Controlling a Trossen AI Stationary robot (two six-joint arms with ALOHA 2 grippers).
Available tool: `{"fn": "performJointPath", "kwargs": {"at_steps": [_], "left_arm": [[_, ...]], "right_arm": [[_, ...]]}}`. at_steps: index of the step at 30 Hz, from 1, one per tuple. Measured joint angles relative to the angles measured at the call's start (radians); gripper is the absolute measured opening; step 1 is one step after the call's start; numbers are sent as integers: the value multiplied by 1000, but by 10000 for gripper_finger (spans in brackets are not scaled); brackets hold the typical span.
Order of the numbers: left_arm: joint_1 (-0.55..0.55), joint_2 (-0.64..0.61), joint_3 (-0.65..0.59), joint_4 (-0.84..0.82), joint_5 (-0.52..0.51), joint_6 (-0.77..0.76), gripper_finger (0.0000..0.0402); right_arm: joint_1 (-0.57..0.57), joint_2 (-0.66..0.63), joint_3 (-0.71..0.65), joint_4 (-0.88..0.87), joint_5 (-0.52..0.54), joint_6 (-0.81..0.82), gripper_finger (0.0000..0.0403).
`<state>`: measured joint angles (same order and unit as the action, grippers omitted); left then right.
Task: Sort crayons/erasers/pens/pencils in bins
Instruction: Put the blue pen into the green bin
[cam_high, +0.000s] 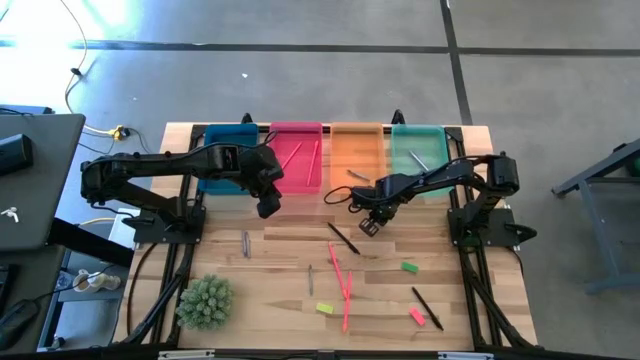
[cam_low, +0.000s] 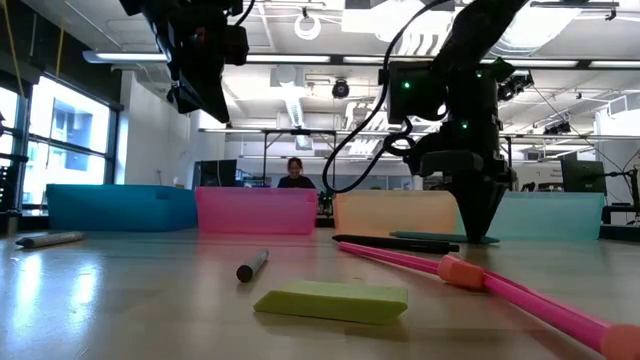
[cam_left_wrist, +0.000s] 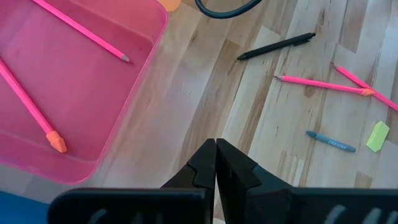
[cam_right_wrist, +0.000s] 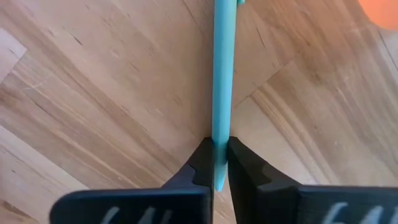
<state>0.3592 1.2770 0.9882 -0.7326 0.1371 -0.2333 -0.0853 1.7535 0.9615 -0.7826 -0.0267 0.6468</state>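
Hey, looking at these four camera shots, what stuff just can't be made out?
- Teal stick in the right tool: far end cut off by the right wrist view's edge; pen or pencil is unclear.
- High view: that stick is hidden under the right tool.
- Low view: bin contents are hidden behind the pink bin and its neighbours' walls.
- Blue crayon: label too small to read.

The right gripper (cam_right_wrist: 216, 163) pinches a long teal stick (cam_right_wrist: 222, 74) between its 2 dark fingers (cam_right_wrist: 198, 171), which press against it from both sides. The stick runs straight ahead over the pale wooden table (cam_right_wrist: 106, 87). An orange patch (cam_right_wrist: 382, 11) fills one corner.
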Motion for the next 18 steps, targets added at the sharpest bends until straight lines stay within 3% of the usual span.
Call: {"fn": "performJointPath", "kwargs": {"at_steps": [9,18], "left_arm": [[0,0,0,-4,0,0,0],[0,0,0,-3,0,0,0]], "right_arm": [[6,-46,-8,-28,-52,5,11],[62,-189,-6,-85,-80,38,11]]}}
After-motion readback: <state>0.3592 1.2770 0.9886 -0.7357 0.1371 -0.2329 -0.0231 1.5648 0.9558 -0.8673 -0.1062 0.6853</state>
